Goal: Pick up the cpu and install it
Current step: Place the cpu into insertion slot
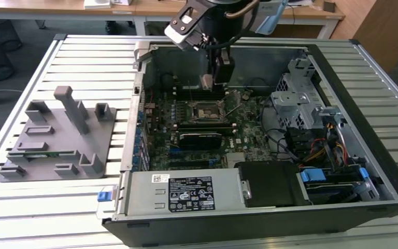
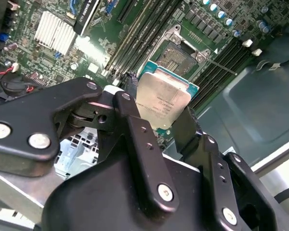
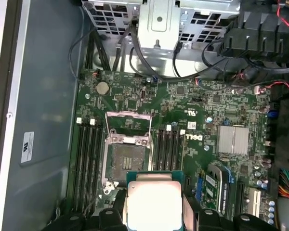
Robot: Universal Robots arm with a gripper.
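Note:
The cpu (image 1: 207, 81) is a flat square chip with a shiny silver top; it hangs in the air inside the open computer case, roughly level. My gripper (image 1: 213, 78) is shut on it. In both wrist views the black fingers (image 2: 135, 126) press on opposite edges of the cpu (image 2: 162, 98) (image 3: 154, 204). The open socket (image 1: 204, 110) on the green motherboard lies below the chip, a short way nearer the case's front. It stands with its metal frame lifted (image 3: 127, 126), and its square bed (image 2: 176, 56) is bare.
The case wall (image 1: 185, 46) and a metal drive cage (image 1: 296, 98) with cables flank the motherboard. Memory slots (image 3: 171, 147) run on both sides of the socket, and a finned heat sink (image 3: 233, 139) sits nearby. A grey fixture (image 1: 54, 135) stands on the slatted table at the exterior view's left.

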